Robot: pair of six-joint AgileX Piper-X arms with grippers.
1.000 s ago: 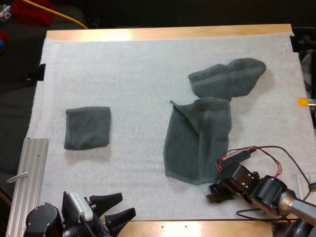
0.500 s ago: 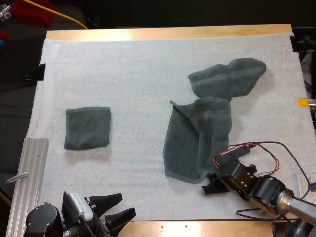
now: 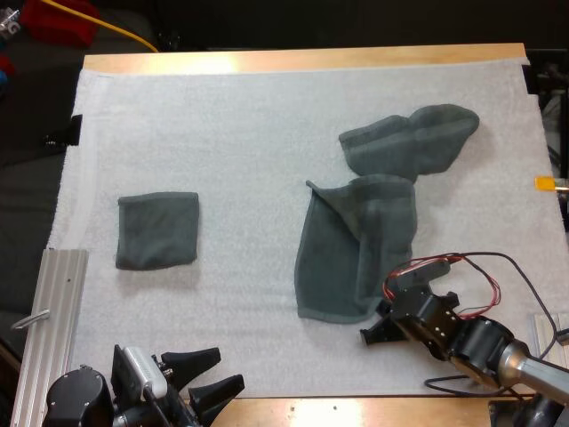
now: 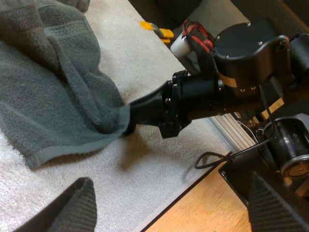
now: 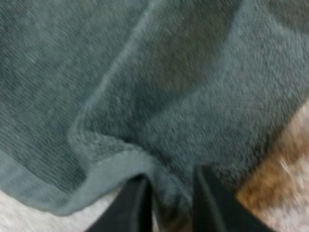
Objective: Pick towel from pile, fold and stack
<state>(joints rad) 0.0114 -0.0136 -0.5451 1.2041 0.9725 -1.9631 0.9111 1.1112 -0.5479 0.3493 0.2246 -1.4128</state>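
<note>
High view: right claw (image 3: 366,338) pinches the near right corner of the flat towel (image 3: 351,258) on the mat (image 3: 249,133). The crumpled towel (image 3: 413,142) lies just beyond it, and the folded towel (image 3: 157,229) is well apart at left. Step looks like fold starting; next move likely calls for carrying that corner across. No containers.
Left wrist view: left claw (image 4: 169,208) wide apart, empty.
Right wrist view: right claw (image 5: 169,203) clamps the hem.

The crumpled towel (image 3: 411,142) touches the spread towel's (image 3: 356,253) far edge; the folded towel (image 3: 157,230) lies well left of it; the right gripper (image 3: 367,338) is at its near corner.
</note>
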